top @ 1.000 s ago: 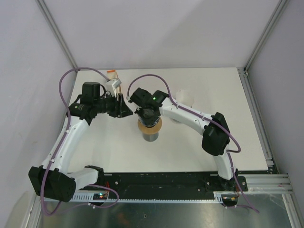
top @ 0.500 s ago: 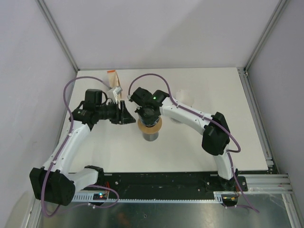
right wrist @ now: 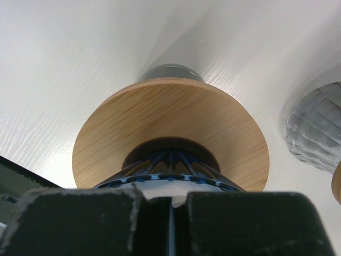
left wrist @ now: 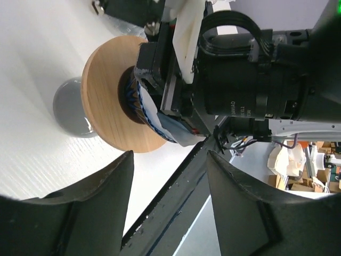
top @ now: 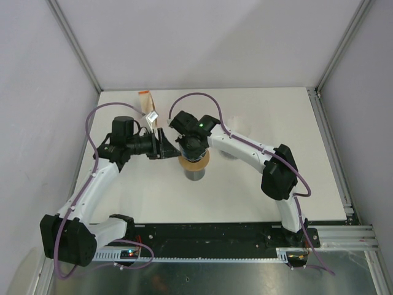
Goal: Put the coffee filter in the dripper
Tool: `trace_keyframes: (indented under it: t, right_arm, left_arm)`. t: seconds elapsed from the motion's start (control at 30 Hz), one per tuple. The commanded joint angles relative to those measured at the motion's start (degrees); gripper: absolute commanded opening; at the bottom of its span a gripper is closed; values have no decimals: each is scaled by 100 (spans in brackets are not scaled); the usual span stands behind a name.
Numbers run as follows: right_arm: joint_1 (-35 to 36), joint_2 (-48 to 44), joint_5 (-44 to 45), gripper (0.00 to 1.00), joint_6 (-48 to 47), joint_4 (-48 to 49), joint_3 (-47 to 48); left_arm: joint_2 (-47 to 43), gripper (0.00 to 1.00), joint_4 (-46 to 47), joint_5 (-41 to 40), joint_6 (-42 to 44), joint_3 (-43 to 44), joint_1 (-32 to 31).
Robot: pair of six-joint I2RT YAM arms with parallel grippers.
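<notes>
The dripper (right wrist: 170, 160) is a blue wire cone in a round wooden disc (top: 200, 161), standing on a grey cup (top: 194, 176) at mid table. My right gripper (right wrist: 170, 213) points down over it, shut on the white coffee filter (right wrist: 170, 193), whose edge lies at the cone's rim. In the left wrist view the filter (left wrist: 173, 125) sticks out of the cone under the right gripper's black body. My left gripper (left wrist: 169, 160) is open and holds nothing. It sits just left of the dripper (left wrist: 109, 101), and in the top view my left gripper (top: 167, 147) nearly touches the right wrist.
A clear ribbed glass vessel (right wrist: 317, 125) stands close to the right of the dripper. An orange and white packet (top: 145, 96) lies at the back left of the table. The dark front rail (left wrist: 176, 192) runs along the near edge.
My left gripper has moved right, closer to the dripper, and its jaws have spread wider. The right arm has stayed over the dripper.
</notes>
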Motion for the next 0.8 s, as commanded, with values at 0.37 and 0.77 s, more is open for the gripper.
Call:
trace_keyframes:
  t: [0.37,0.77]
  right_arm:
    - [88,-15,59,0,98,84,79]
    - [78,-260,107,0,26,185,189]
  left_arm:
    - [357,35,809,-279,-735,-18,-58]
    - [321,16,852,-496,-677,-239,-69]
